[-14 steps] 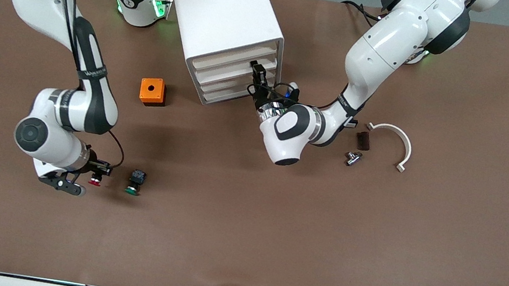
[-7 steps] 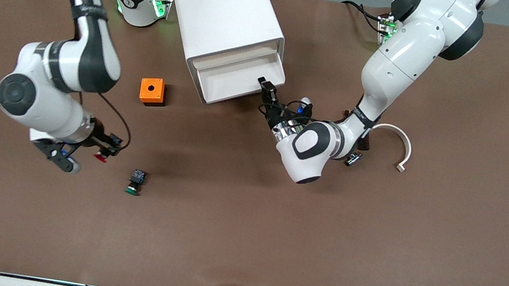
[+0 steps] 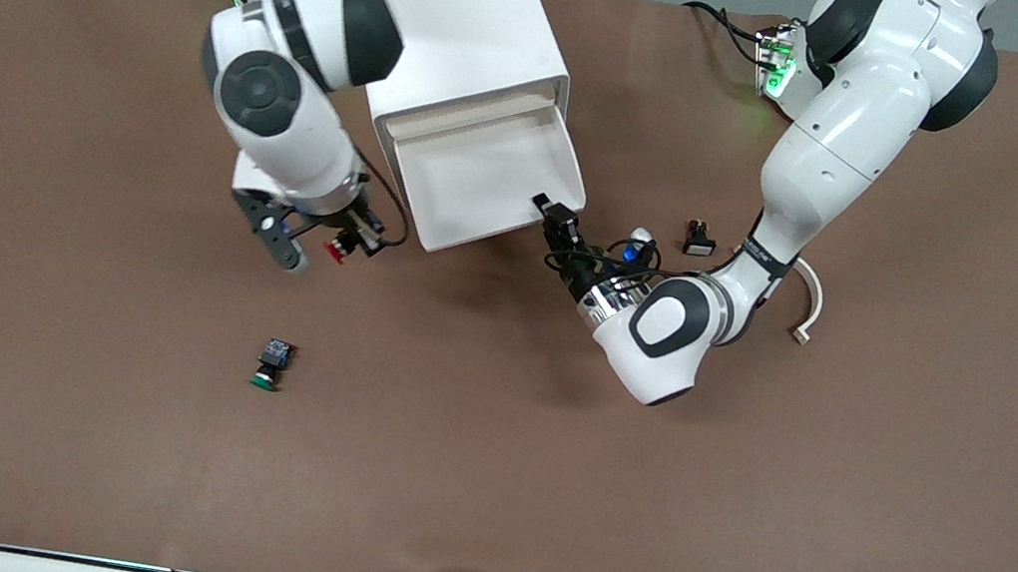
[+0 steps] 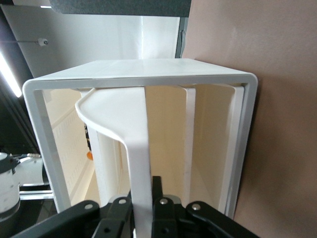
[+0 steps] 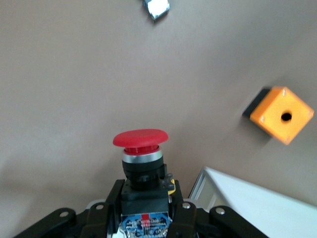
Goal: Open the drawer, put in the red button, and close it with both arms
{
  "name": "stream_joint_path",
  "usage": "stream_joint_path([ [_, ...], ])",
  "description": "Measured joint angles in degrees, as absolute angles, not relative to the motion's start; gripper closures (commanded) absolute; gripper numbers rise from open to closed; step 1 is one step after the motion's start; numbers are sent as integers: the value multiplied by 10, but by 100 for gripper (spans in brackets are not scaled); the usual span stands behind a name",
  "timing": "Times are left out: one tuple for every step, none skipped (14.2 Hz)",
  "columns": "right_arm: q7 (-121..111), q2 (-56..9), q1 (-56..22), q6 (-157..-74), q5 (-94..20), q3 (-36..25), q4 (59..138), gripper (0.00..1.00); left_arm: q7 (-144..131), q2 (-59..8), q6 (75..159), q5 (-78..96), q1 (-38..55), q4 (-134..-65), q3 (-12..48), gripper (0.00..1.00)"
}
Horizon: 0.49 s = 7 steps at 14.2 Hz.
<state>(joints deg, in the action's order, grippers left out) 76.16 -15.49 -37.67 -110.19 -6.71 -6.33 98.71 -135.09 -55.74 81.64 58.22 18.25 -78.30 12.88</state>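
Observation:
The white cabinet (image 3: 449, 15) stands near the arms' bases. Its top drawer (image 3: 485, 176) is pulled well out and holds nothing. My left gripper (image 3: 555, 220) is shut on the drawer's front rim at the corner toward the left arm's end. The left wrist view shows that rim (image 4: 138, 144) clamped between my left gripper's jaws (image 4: 142, 210). My right gripper (image 3: 344, 241) is shut on the red button (image 3: 337, 249), held over the table beside the drawer's other front corner. In the right wrist view the red button (image 5: 141, 144) stands cap-outward in that gripper (image 5: 144, 210).
The green button (image 3: 268, 365) lies on the table nearer to the front camera. The orange box (image 5: 282, 116) shows only in the right wrist view. A white curved piece (image 3: 810, 301) and a small black part (image 3: 699, 239) lie toward the left arm's end.
My left gripper has drawn the top drawer out toward the front camera. My right gripper has lifted the red button off the table and carried it up beside the drawer.

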Motion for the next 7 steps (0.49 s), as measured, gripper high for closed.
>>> stream_joint_path([
  [792, -155, -395, -1107, -67, -63, 988, 100, -1348, -557, 816, 582, 180, -783, 129, 28],
  [824, -155, -413, -1115, -67, -63, 990, 100, -1340, -557, 817, 582, 179, -783, 129, 10],
  [854, -155, -430, -1125, -67, -63, 991, 100, -1327, -557, 820, 582, 179, -783, 129, 1],
  [884, -156, -447, -1139, -67, -63, 993, 100, -1313, -557, 823, 582, 179, -783, 129, 1],
  [912, -156, -463, -1152, -67, -63, 995, 100, -1302, -557, 824, 582, 179, -783, 129, 0],
  [936, -159, -477, -1165, -67, -63, 998, 100, -1290, -557, 825, 582, 179, -782, 129, 1],
  [958, -163, -490, -1177, -67, -63, 1001, 100, -1275, -557, 826, 582, 179, -781, 129, 0],
])
